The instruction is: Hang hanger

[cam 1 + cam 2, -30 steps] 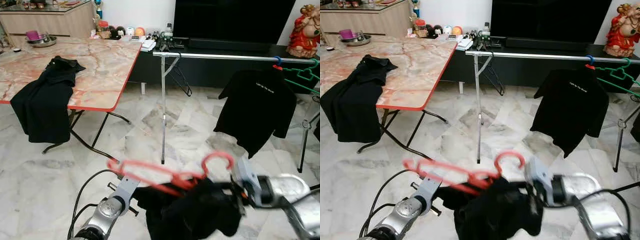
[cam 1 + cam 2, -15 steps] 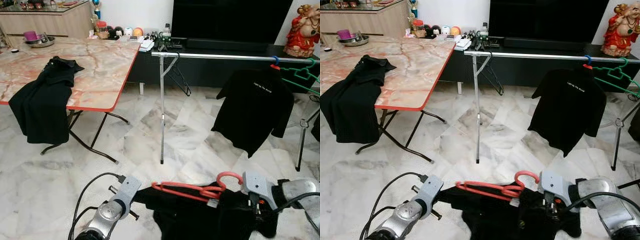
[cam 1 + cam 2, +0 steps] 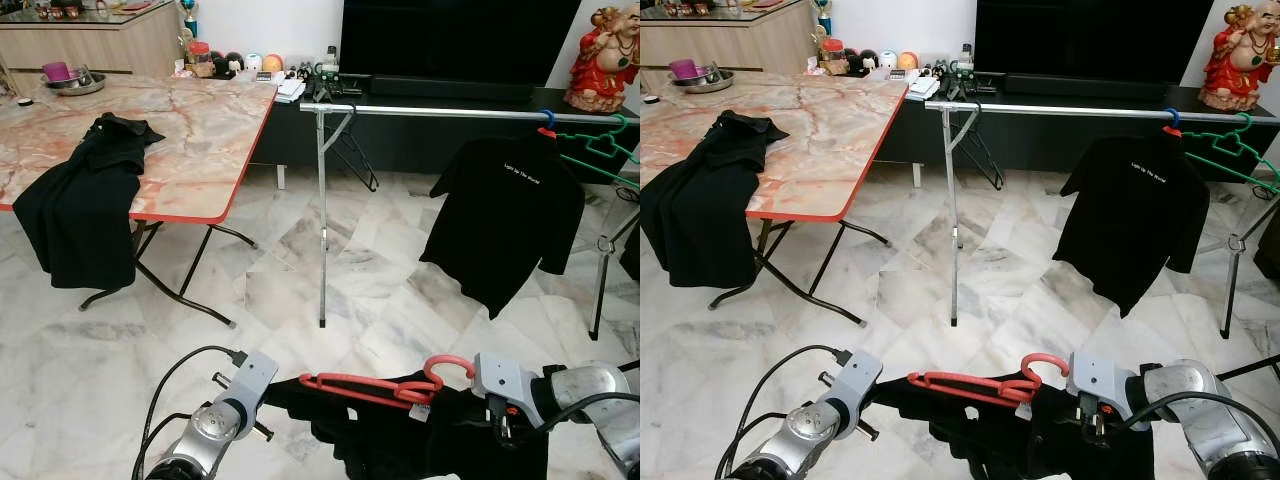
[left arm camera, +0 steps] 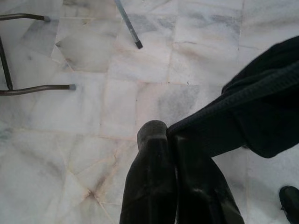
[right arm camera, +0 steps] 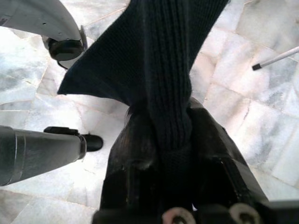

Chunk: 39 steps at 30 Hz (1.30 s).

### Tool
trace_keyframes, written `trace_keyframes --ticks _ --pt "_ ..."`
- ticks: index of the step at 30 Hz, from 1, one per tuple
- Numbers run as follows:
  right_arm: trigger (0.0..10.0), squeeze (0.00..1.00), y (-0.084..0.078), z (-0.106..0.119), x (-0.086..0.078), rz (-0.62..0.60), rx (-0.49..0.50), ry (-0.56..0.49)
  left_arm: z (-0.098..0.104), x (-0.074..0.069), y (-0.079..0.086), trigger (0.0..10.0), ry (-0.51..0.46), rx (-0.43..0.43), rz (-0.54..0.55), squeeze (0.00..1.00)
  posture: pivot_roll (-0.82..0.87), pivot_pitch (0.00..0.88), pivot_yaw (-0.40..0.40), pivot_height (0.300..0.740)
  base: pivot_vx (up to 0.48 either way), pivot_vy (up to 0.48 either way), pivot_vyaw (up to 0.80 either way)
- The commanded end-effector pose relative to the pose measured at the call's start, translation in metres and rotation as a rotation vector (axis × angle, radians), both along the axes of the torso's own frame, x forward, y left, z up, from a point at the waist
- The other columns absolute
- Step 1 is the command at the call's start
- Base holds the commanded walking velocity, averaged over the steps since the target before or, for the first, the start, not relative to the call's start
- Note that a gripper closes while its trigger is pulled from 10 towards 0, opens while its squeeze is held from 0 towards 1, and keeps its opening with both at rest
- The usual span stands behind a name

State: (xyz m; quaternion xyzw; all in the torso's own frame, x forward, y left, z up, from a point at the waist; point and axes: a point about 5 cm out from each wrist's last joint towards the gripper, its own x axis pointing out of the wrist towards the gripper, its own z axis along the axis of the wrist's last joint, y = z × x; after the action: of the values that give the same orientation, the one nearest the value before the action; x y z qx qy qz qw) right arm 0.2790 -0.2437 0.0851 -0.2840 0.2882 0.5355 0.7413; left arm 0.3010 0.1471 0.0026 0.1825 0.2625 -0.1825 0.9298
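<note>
Between both hands [image 4: 170, 140] [image 5: 161, 140] — clamped tight — hangs black garment [image 3: 440, 440].

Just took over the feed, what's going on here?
The robot holds a black garment on a red hanger low in front of it, one end in each gripper. The left gripper and the right gripper both have jaws shut on the garment. The rail stands ahead across the floor, already carrying a black T-shirt and green hangers. The red hanger is not yet on the rail.
</note>
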Motion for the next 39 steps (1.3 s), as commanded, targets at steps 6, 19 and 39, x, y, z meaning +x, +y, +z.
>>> trace_keyframes --ticks 6,19,39 --pt "0.0 0.0 -0.008 0.001 -0.005 0.047 -0.056 0.046 -0.004 -0.003 0.006 0.0 0.027 0.017 0.021 0.0 0.08 0.074 -0.034 0.74 0.0 0.0 0.0" --pt "0.0 0.0 -0.015 -0.018 0.0 -0.02 -0.246 -0.009 -0.002 -0.001 0.007 0.0 0.018 0.017 0.022 0.0 0.08 0.077 -0.037 0.74 0.0 0.0 0.0" --pt "0.0 0.0 0.003 -0.036 0.009 -0.096 -0.269 -0.095 0.016 0.002 0.002 0.0 0.044 -0.066 -0.23 0.0 0.1 0.083 -0.038 0.74 0.0 0.0 0.0"
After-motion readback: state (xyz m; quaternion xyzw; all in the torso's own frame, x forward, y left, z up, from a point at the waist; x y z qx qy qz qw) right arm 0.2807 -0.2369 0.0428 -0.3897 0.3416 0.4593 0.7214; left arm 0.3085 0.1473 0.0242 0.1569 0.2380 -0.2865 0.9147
